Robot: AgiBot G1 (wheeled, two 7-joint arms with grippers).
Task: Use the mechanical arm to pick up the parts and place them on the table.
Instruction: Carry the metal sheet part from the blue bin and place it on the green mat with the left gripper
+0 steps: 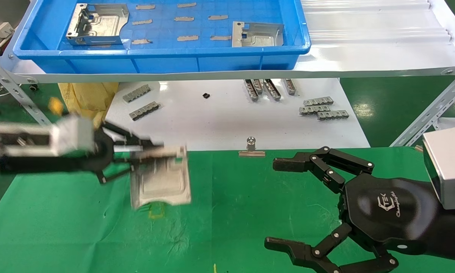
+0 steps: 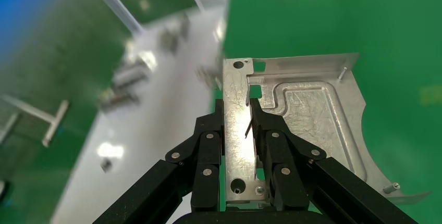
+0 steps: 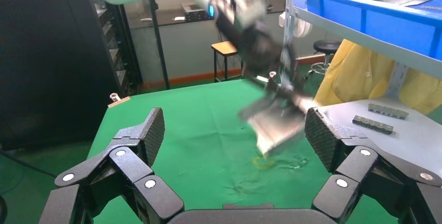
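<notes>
The left gripper (image 1: 163, 151) is clamped on the flanged edge of one sheet-metal part (image 1: 161, 182), holding it in the air over the green cloth table (image 1: 79, 223), near the table's far edge. The wrist view shows the black fingers (image 2: 211, 156) pinching that flange from both sides; the plate (image 2: 307, 114) extends away from the fingers with its curved notch on the far side. The green surface below and around the plate is open. A metal clip (image 1: 251, 147) sits on the table's far edge. The right gripper (image 1: 284, 201) hovers over the table's right side, fingers spread wide apart. Two more parts (image 1: 97, 24) lie flat in the blue bin (image 1: 167, 57) on the shelf above.
</notes>
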